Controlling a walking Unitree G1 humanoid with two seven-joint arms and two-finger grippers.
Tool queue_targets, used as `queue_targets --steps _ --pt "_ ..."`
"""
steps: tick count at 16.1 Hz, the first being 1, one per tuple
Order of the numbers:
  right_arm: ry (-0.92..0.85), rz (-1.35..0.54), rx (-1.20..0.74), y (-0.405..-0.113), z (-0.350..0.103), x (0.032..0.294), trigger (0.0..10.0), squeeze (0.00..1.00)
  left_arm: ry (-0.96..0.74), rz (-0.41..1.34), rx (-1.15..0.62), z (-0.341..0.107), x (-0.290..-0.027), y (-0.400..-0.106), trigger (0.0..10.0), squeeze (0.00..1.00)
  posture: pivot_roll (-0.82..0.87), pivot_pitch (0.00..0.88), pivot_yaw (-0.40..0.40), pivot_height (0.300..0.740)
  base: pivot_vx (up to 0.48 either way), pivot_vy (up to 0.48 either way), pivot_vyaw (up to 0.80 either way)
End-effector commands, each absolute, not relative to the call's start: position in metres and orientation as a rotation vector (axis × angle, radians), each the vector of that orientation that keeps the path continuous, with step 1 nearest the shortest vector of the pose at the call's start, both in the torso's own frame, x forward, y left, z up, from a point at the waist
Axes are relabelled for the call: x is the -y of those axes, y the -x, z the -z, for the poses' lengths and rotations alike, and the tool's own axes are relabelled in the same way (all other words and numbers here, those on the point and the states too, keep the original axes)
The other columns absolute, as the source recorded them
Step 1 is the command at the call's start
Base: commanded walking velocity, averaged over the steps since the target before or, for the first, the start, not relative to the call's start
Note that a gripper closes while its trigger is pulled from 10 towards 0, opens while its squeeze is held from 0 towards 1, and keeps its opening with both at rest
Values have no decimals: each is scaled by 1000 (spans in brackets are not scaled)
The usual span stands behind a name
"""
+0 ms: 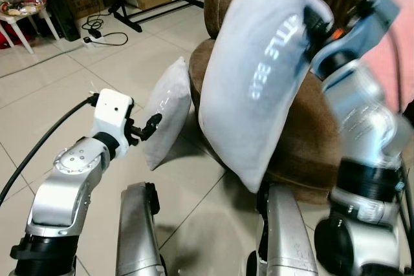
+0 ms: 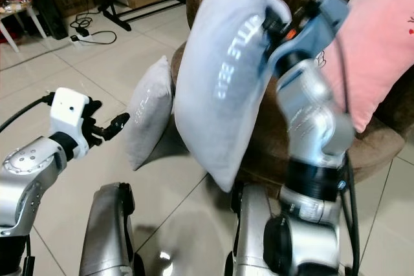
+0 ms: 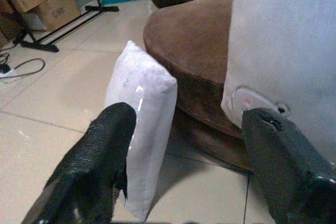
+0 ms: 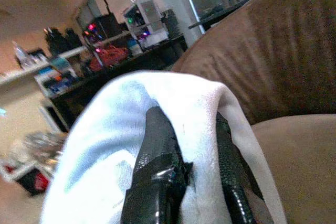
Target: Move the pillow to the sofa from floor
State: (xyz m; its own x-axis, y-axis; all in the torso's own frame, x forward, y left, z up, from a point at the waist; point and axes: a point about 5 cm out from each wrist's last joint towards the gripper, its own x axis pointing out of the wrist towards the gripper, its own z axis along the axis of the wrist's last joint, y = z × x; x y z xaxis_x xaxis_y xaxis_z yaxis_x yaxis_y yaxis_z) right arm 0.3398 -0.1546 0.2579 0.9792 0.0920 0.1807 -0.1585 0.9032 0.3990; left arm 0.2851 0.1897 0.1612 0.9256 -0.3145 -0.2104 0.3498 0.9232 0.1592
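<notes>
While my right gripper (image 4: pixel 194 182) pinches the top corner of the grey pillow (image 1: pixel 259 88), that pillow hangs off the floor against the front of the brown sofa (image 1: pixel 310 140); its printed lettering is blurred but readable. Left gripper (image 3: pixel 184 145) is spread and holding nothing, short of a second pillow (image 1: pixel 167 111) standing on the tiles against the sofa base. Pink cushion (image 2: pixel 381 37) on the sofa, partly cut off by the frame edge.

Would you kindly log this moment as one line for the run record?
right gripper: shut on lifted pillow | pillow above sofa seat edge | left gripper: open, near second pillow on floor
</notes>
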Motion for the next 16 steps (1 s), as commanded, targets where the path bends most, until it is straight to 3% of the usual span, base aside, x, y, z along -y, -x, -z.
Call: queue_targets --steps 1,4,5,6,7,12,13,14,16 --pt "-398 -121 108 -340 -246 149 0 0 -218 360 -162 -165 -187 -285 0 0 -103 0 25 420 0 0 0" --pt "-417 -81 112 -338 -247 146 39 0 -218 356 -138 -168 -186 -286 0 0 -105 0 31 420 0 0 0" --pt "-441 -77 145 -338 -253 147 4392 0 -222 352 -133 -168 -187 -287 0 0 -106 0 32 420 0 0 0" --pt "-440 -67 163 -339 -257 149 3843 0 -222 352 -130 -168 -187 -287 0 0 -106 0 32 420 0 0 0" --pt "-437 -43 180 -339 -260 153 0 0 -221 354 -124 -169 -187 -287 0 0 -106 0 32 420 0 0 0" --pt "-439 -39 220 -339 -272 154 0 0 -225 343 -115 -170 -187 -290 0 0 -106 0 33 465 0 0 0" --pt "-439 -43 221 -339 -273 153 0 0 -228 322 -126 -169 -189 -291 10000 0 -106 0 33 475 0 0 0" --pt "-439 -46 221 -340 -273 152 0 0 -231 321 -131 -169 -190 -292 10000 0 -105 0 32 485 0 0 0" --pt "-439 -45 220 -339 -273 151 0 0 -229 337 -124 -169 -189 -292 0 0 -105 0 32 505 0 0 0"
